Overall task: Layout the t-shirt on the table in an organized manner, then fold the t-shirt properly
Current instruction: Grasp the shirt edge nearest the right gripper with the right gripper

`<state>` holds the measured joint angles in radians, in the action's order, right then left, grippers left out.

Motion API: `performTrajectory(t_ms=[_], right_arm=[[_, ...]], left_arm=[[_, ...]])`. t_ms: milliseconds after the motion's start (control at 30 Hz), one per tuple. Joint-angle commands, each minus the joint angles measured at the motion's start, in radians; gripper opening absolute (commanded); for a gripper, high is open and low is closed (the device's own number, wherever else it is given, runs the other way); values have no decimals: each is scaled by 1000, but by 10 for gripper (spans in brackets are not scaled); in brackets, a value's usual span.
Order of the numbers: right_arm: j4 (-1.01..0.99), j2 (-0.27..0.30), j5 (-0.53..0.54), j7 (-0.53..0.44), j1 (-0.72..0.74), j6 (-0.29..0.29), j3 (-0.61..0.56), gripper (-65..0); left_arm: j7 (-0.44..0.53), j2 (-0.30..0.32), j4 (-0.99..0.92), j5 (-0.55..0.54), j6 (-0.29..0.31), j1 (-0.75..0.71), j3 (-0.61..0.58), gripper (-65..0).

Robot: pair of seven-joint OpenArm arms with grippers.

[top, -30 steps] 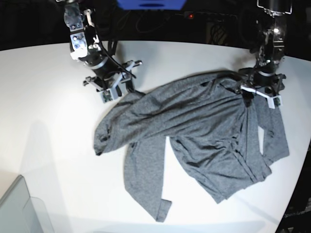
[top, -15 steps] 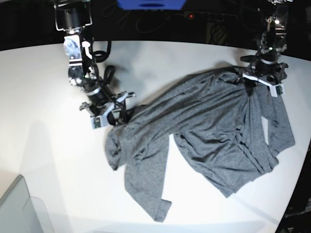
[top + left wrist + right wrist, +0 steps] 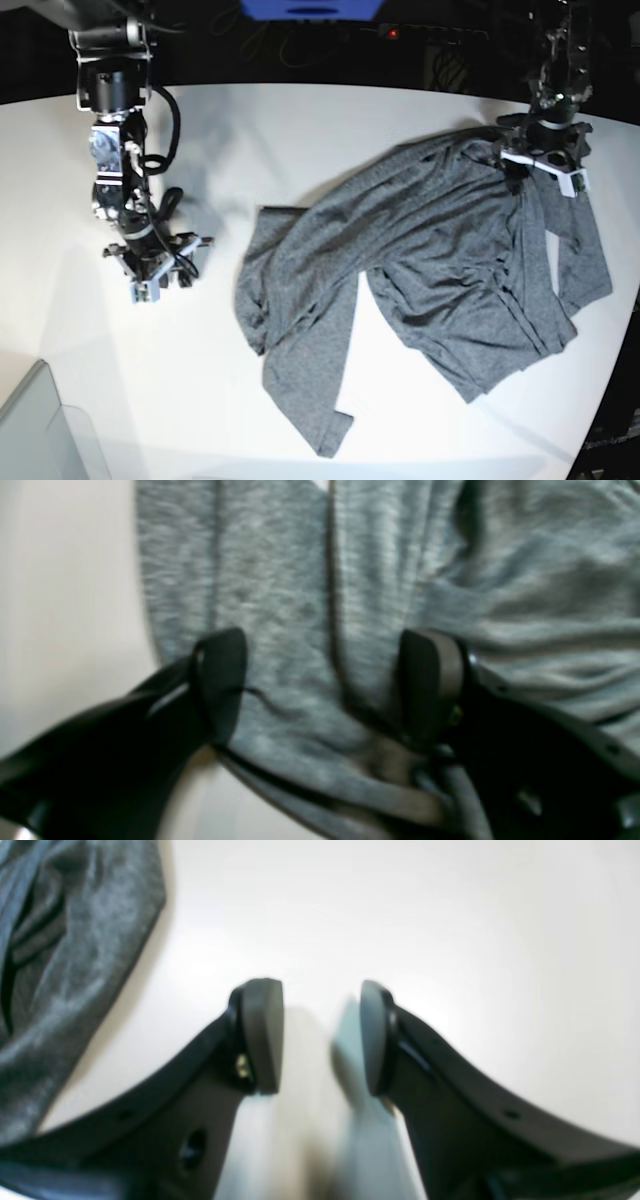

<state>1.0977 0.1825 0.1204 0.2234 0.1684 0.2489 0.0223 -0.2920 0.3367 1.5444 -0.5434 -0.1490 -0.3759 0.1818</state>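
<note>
T-shirt (image 3: pixel 430 270) lies crumpled across your white counter (image 3: pixel 300 130) — left pincer (image 3: pixel 320 685) gapes wide astride its fabric; right pincer (image 3: pixel 320 1035), part-open and empty, hovers over bare counter.

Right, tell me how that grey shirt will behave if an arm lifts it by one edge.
The t-shirt lies rumpled with overlapping folds, so it will likely droop and trail, not hold its shape. On the glossy table it probably slides easily when dragged. The left gripper, open over creased layers, may catch more than one.

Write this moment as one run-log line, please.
left tool: open over t-shirt | right tool: open, empty, above table | t-shirt: crumpled
</note>
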Motion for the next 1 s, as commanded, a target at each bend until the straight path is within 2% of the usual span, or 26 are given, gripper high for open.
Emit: performTrajectory(t_ms=[0,133,233,300,433,567,667,833,967], right_arm=[[66,7,8,-31,-13,0,3,-399],[279,-21,8,-29,-120,0,3,-394],[431,-48,8,34,-206,0,3,-396],[531,-90,9,78,-275,2,-3,-396],[652,-183,8,95,-381,7,-37,-394],[669,-189,8,95,-425,2,-135,-398],[652,-188,8,95,-430,2,-201,-398],[582,-189,8,101,-364,2,-213,-394],[508,-188,8,192,-263,2,-189,-394]], left_arm=[[33,6,58,4,9,1,8,-192],[35,0,199,6,9,8,9,-192],[35,0,262,12,9,30,9,-190],[33,8,256,15,7,79,14,-190],[33,8,58,15,9,239,34,-189],[33,3,-189,15,10,421,23,-189],[33,9,-316,15,10,516,-37,-191],[40,29,-470,15,10,596,-133,-192],[41,31,-603,15,12,615,-143,-192]])
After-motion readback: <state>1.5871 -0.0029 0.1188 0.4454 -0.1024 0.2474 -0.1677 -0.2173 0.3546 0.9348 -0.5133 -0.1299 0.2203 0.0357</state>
